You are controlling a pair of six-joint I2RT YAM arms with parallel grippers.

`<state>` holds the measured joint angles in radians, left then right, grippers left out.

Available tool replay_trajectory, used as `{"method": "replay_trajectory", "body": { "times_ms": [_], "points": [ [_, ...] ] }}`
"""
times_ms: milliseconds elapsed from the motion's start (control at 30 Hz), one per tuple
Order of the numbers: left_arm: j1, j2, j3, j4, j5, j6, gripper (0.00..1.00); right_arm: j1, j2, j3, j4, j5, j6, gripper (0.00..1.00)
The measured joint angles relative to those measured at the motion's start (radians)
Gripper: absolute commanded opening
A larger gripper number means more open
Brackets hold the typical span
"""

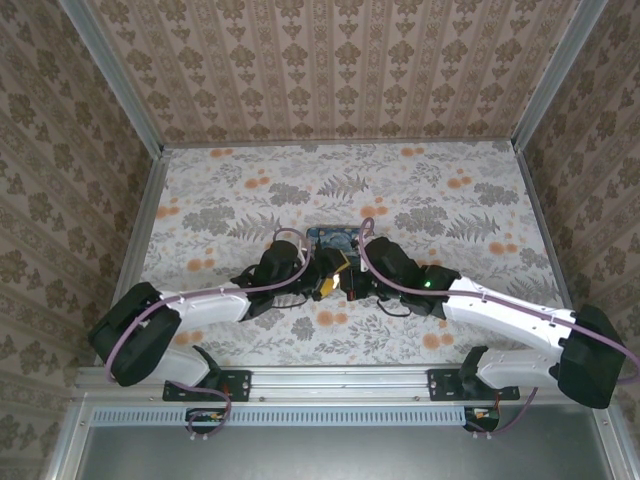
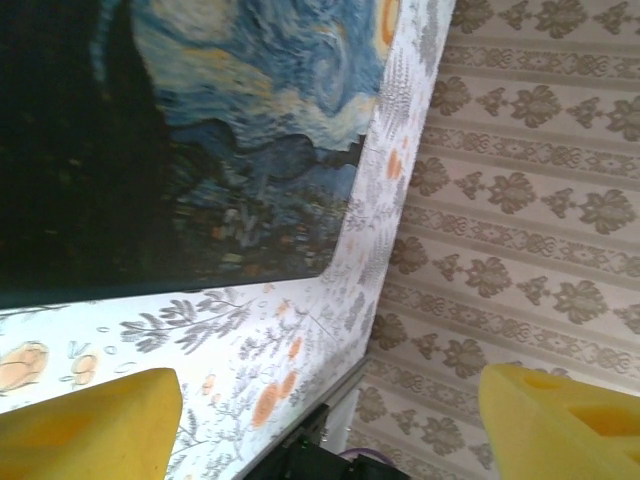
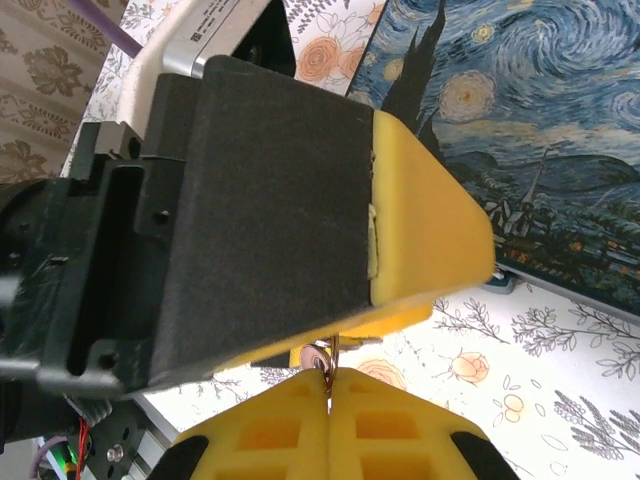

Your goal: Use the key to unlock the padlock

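Top external: the blue swirl-painted tin (image 1: 335, 236) lies mid-worktop (image 1: 250, 190), its contents hidden. The left end effector (image 1: 328, 276) and right end effector (image 1: 353, 285) meet just at its 6 o'clock, with patterned walls (image 1: 330, 70) around. Left wrist: the yellow fingers (image 2: 90, 425) stand wide apart and empty, the tin at 10 o'clock. Right wrist: the end effector, pressed together, pinches the key (image 3: 320, 358), the tin at 2 o'clock.
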<state>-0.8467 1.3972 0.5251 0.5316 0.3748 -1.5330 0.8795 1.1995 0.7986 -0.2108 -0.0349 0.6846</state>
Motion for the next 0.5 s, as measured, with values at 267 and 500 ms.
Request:
{"method": "replay_trajectory", "body": {
  "times_ms": [267, 500],
  "points": [
    [-0.011, 0.024, 0.0, 0.115, 0.007, -0.072, 0.75, -0.005, 0.02, 0.0, 0.036, -0.007, 0.0, 0.0],
    [-0.011, 0.024, 0.0, 0.159, 0.006, -0.095, 0.66, -0.009, 0.021, -0.002, 0.051, -0.027, 0.0, 0.0]
  ]
}}
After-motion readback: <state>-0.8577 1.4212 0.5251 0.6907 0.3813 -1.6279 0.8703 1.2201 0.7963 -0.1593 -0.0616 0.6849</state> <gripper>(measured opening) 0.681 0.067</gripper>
